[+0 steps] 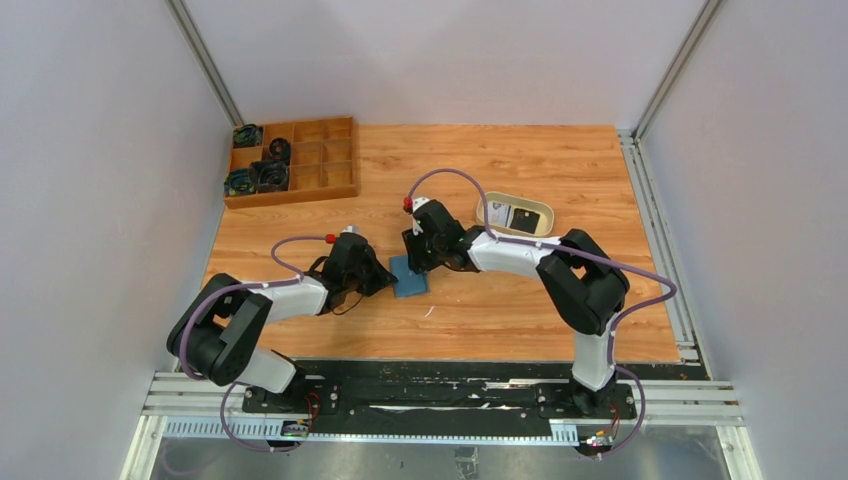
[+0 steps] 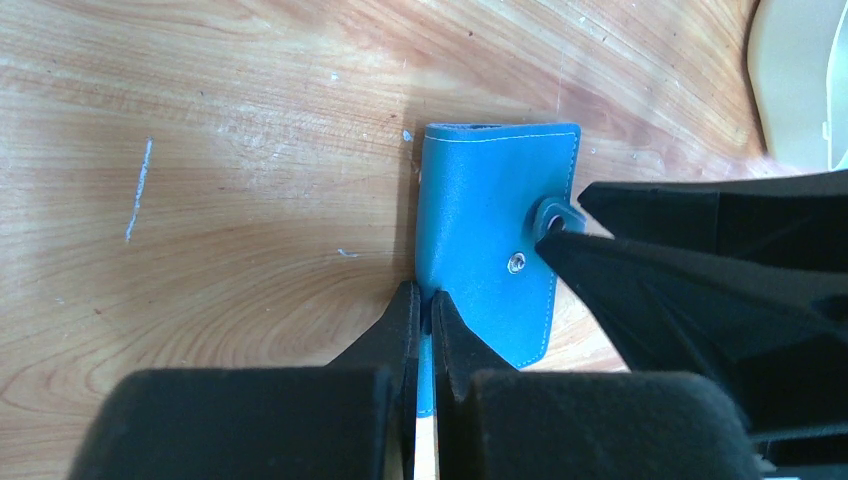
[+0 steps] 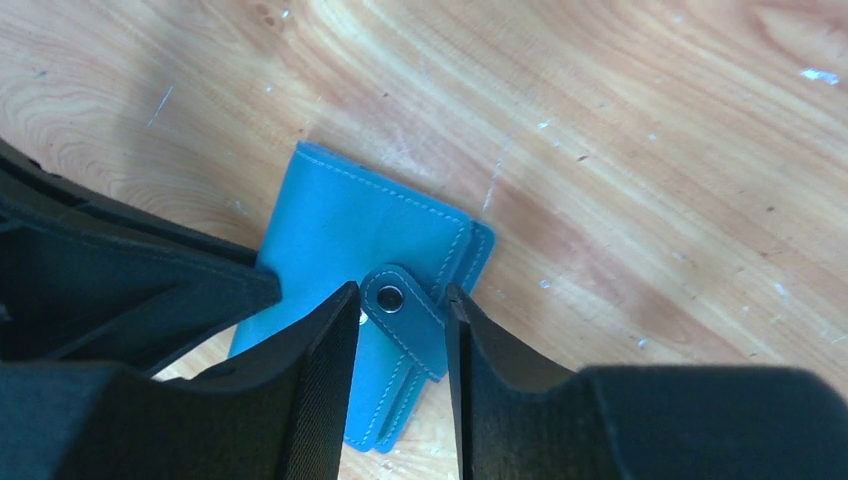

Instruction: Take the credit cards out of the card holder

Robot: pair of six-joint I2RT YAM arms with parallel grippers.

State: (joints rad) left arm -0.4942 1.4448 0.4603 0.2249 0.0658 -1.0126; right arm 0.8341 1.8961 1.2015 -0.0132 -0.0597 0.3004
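Note:
The teal-blue card holder [image 1: 410, 278] lies folded on the wooden table between the two arms. My left gripper [image 1: 385, 275] is shut on its near edge; a thin blue strip shows between the fingers in the left wrist view [image 2: 425, 310]. The card holder [image 2: 480, 220] has a bare snap stud on its cover. My right gripper [image 1: 415, 258] comes from the other side and is open around the unsnapped strap tab [image 3: 405, 310], which sits lifted between its fingers [image 3: 400, 300]. The card holder [image 3: 340, 230] is closed otherwise. No credit cards show inside it.
A cream oval tray [image 1: 545, 212] stands just right of the right gripper, holding a flat dark and white item [image 1: 520, 218]. A wooden compartment box [image 1: 340, 160] with several dark round parts stands at the back left. Side walls enclose the table.

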